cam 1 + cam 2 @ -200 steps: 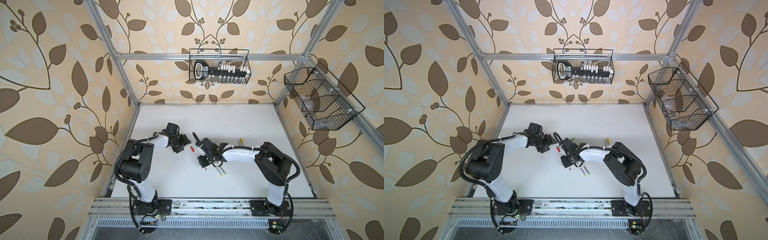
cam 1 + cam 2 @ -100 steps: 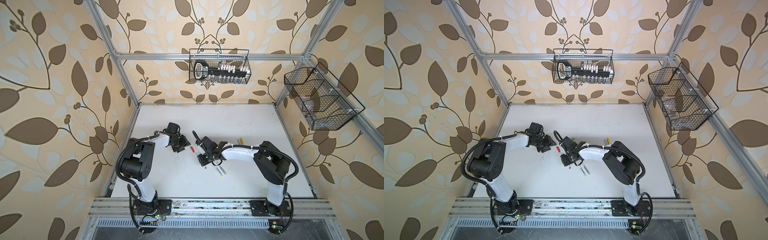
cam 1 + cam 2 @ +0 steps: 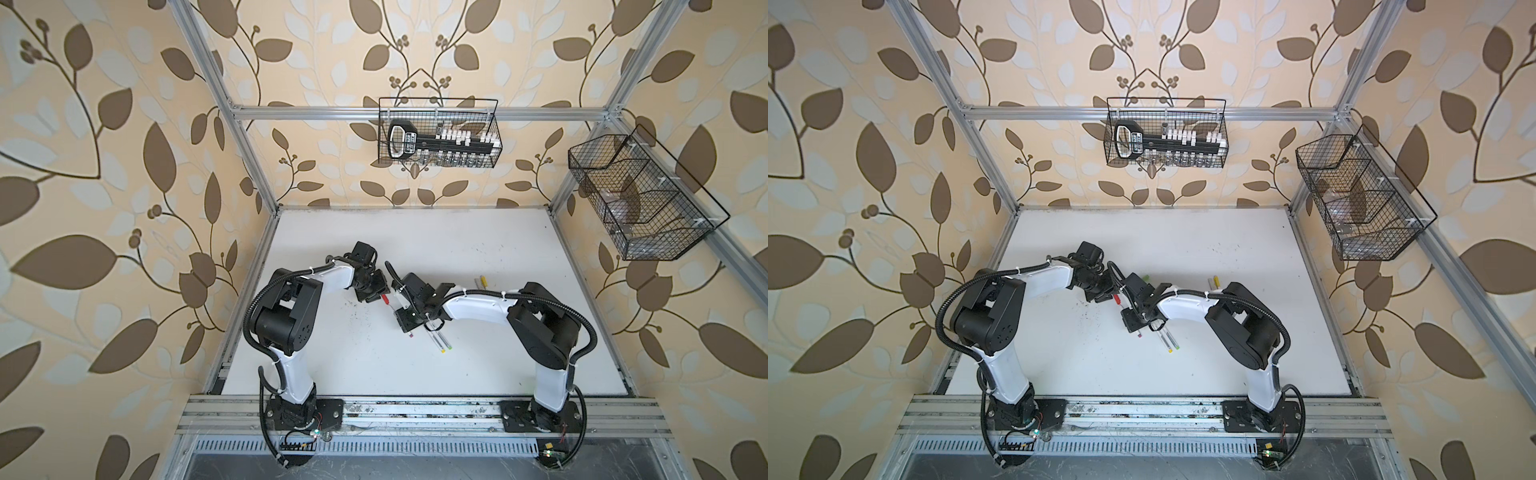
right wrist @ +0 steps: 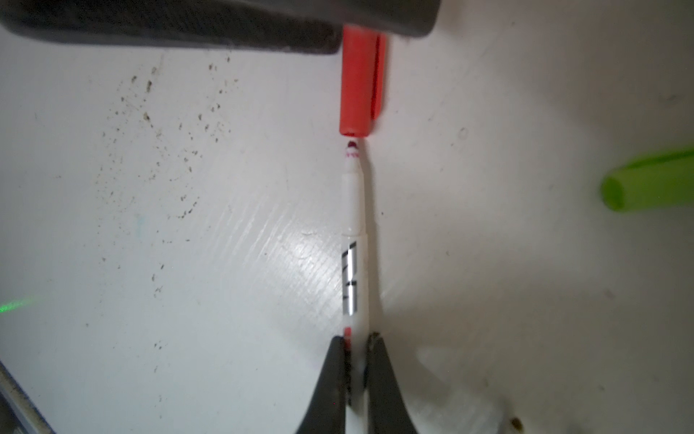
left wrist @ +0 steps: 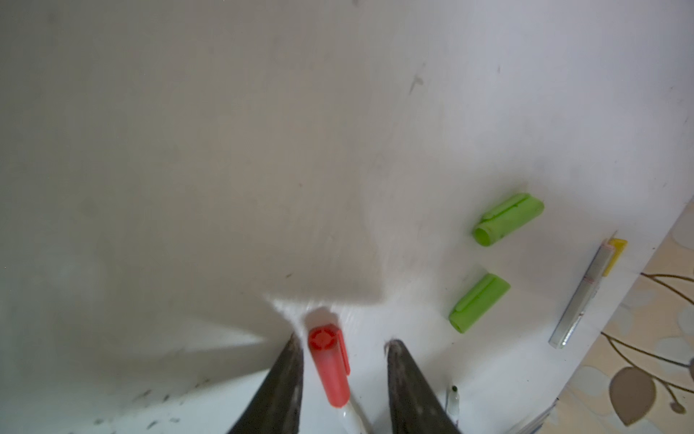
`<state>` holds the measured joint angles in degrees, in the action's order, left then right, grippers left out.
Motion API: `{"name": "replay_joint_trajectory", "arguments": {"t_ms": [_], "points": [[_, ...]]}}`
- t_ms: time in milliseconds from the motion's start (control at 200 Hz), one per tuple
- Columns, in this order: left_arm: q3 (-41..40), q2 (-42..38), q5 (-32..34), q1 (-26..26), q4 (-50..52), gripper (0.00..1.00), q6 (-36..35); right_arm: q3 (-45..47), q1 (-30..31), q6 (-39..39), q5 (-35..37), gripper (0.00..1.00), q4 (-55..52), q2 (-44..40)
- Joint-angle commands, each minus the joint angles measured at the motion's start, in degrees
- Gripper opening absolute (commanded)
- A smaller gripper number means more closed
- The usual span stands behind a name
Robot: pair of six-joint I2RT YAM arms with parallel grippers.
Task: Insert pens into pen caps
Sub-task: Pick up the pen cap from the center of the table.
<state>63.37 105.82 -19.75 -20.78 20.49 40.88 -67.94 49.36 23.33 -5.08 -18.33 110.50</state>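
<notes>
White worktop [image 3: 415, 374], enclosed by leaf-papered walls [image 3: 104, 166]. We count four pens and four caps on it.

Pens, four:
- One red-tipped pen [image 4: 355, 225], near the worktop's centre. The right gripper [image 4: 356, 340] is clamped around the middle of its barrel, and its tip sits just at the mouth of the red cap [image 5: 330, 368].
- Two loose pens [image 3: 437, 340] [image 3: 444, 338], side by side, toward the front edge from that gripper.
- One grey pen [image 5: 578, 297], right of centre.

Caps, four:
- The red cap, one, between the fingers of the left gripper [image 5: 343, 342]. Its jaws stand apart, one finger close against the cap and a gap at the other, so we record it as unclamped.
- Two green caps [image 5: 507, 220] [image 5: 479, 302], lying apart from each other.
- One yellow cap [image 5: 617, 251], just beside the grey pen.
</notes>
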Motion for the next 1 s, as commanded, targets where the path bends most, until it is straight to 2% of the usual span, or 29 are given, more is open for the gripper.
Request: {"name": "replay_joint_trajectory", "arguments": {"t_ms": [0, 185, 305, 615, 770, 995], "points": [[1.2, 3.2, 6.9, -1.9, 7.7, 0.35, 0.2, 1.3, 0.0, 0.1, 1.4, 0.09, -1.7, 0.2], [2.5, 5.6, 12.1, -4.5, 10.9, 0.3, 0.2, 3.6, -0.1, 0.3, 1.6, 0.08, -1.1, -1.9], [1.8, 6.4, 13.0, -5.5, 10.6, 0.24, 0.0, 5.7, -0.2, 0.8, 1.6, 0.08, 0.0, -3.8], [-0.4, 6.8, 10.5, -5.9, 7.5, 0.1, -0.3, 8.0, -0.3, 1.2, 2.1, 0.08, 1.0, -6.9], [-2.2, 5.6, 8.9, -5.8, 4.8, 0.07, 0.4, 8.7, -0.2, 1.1, 1.9, 0.08, 2.3, -8.0], [-10.4, -3.2, 6.1, -5.5, -6.6, 0.07, 1.4, 10.9, 0.4, -0.3, 1.2, 0.08, 7.5, -11.8]]}}
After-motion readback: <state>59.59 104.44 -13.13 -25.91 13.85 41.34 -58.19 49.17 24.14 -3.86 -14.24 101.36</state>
